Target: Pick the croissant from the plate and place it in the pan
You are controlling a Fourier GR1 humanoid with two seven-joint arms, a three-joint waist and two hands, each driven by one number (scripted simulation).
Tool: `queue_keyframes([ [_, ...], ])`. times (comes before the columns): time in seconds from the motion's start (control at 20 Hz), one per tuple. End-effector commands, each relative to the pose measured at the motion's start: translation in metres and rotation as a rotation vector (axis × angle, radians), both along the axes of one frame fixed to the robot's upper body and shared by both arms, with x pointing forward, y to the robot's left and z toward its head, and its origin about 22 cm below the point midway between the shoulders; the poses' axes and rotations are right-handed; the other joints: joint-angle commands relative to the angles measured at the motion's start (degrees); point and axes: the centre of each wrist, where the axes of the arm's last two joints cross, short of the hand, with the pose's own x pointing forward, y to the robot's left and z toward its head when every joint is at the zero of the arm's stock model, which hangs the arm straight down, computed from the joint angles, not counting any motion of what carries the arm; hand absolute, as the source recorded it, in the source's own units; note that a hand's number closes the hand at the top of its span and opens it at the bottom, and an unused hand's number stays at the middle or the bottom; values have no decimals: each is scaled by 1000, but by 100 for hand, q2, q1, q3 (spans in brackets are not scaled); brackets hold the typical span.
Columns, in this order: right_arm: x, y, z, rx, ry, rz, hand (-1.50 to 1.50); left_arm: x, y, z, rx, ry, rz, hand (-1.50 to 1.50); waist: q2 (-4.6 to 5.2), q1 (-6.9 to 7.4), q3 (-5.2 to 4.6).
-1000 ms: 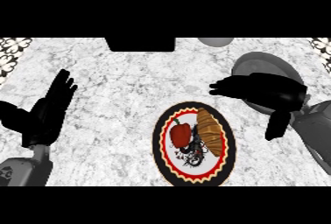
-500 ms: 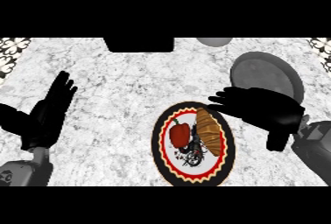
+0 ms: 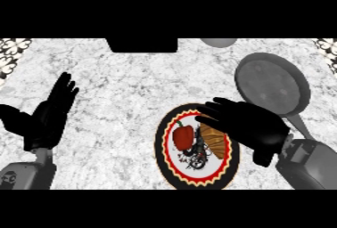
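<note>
The left hand (image 3: 47, 116) rests open at the left, fingers straight. On the desk (image 3: 125, 80) lies the plate (image 3: 168, 164) with a pepper (image 3: 183, 137) and the croissant (image 3: 212, 139); the right hand (image 3: 253, 127), fingers spread, covers the croissant's top. The pan (image 3: 271, 85) sits beyond.

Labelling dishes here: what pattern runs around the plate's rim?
The plate has a black rim with a red and yellow zigzag ring, shown in the head view.

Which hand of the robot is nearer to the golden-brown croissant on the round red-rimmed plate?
The right hand: it is spread over the right side of the round red-rimmed plate, partly covering the golden-brown croissant. The left hand rests open far to the left, off the plate.
</note>
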Motion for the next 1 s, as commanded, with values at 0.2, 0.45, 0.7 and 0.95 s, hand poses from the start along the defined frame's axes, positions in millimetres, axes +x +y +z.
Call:
queue_keyframes([
  [0.2, -16, 24, -7, -57, -17, -80, -150, -2, -10, 4, 0, 2, 11, 0, -3, -4, 1],
  [0.45, 13, 31, -32, -68, -5, -88, -150, 4, 0, 12, 2, -7, -7, 0, 6, 17, 2],
  [0.7, 22, 33, -47, -93, 10, -60, -150, -14, -9, 10, -1, -6, -3, 0, 4, 33, 2],
  [0.95, 26, 20, -72, -103, 26, -79, -150, -7, -13, 16, -1, -2, 5, 0, 4, 17, 3],
])
